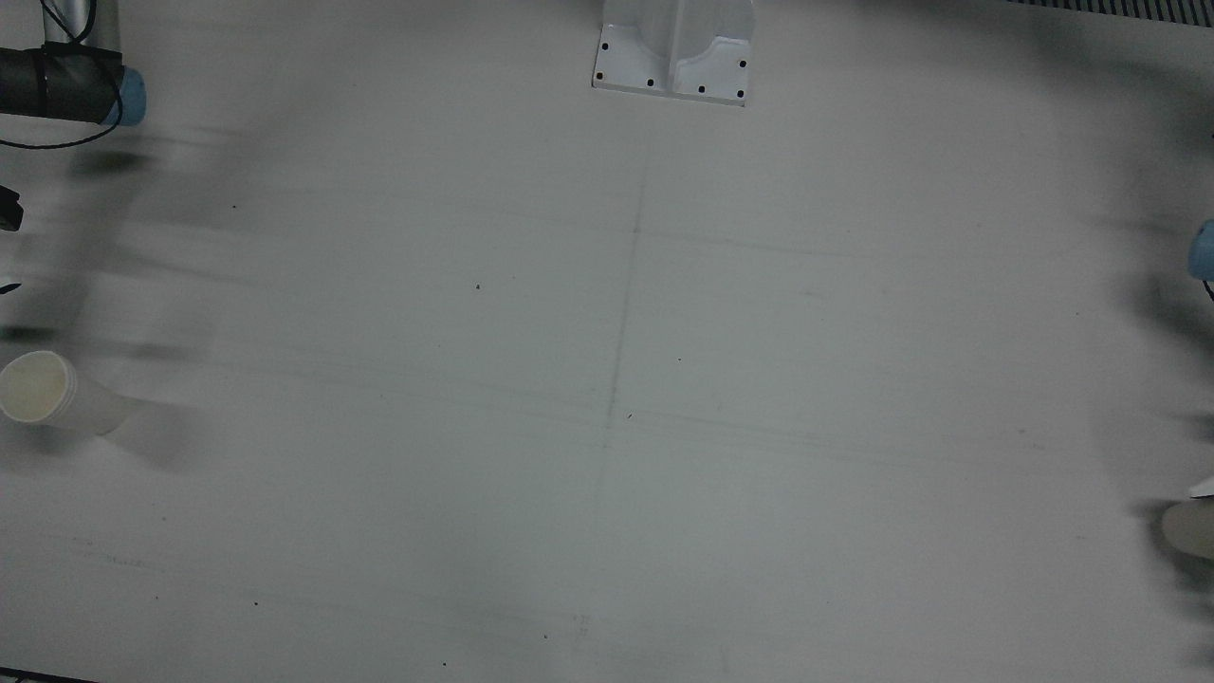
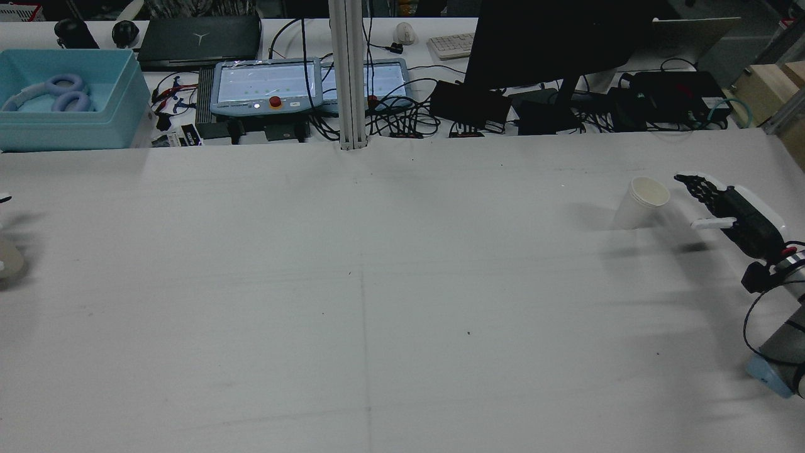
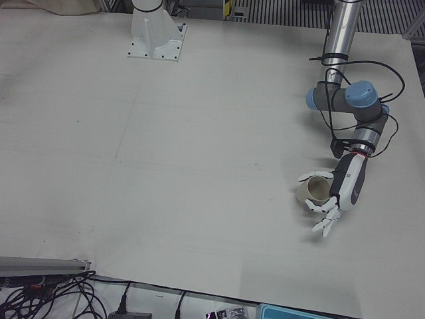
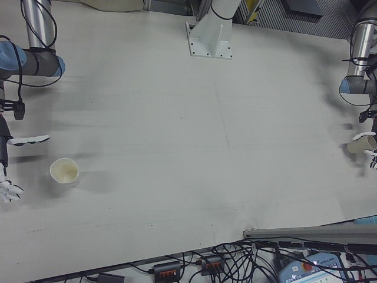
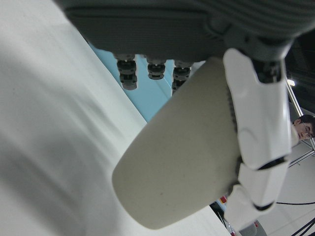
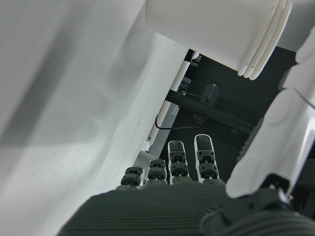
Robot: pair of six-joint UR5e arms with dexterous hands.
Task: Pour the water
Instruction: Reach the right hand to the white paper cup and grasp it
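Two pale paper cups stand on the white table. One cup is upright beside my right hand, which is open with straight fingers and a small gap to the cup. In the right hand view that cup sits clear of the thumb. The other cup lies against the palm of my left hand. There the thumb rests on the cup while the fingers stay stretched out past it.
A white pedestal base is bolted at the table's robot side. Beyond the far edge are a teal box, two teach pendants, a monitor and cables. Both cups stand near the table's side edges.
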